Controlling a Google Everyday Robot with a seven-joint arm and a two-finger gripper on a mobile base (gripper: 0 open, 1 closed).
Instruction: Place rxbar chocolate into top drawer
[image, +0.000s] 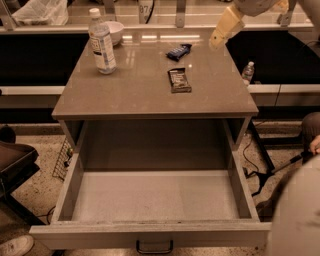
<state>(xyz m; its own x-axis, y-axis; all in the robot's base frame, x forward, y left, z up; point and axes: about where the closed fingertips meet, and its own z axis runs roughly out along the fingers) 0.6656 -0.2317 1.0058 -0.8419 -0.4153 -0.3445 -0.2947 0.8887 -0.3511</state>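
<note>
On the table (125, 95) the rxbar chocolate (179, 80) lies ungrasped, the top drawer (150, 234) stands open, and the gripper (217, 40) hovers near the table's far right edge, open or closed I cannot tell.

The table (135, 95) carries a water bottle (101, 42) and white bowl (117, 31) far left, a dark blue bar (178, 51) far centre, the rxbar chocolate (179, 80) just nearer. The gripper (220, 35) hangs over its far right corner.

Brown table (125, 95) dead center, speckled floor (35, 192) at 8 o'clock, glare (145, 38) at 12, gripper (217, 42) at 1 o'clock.
</note>
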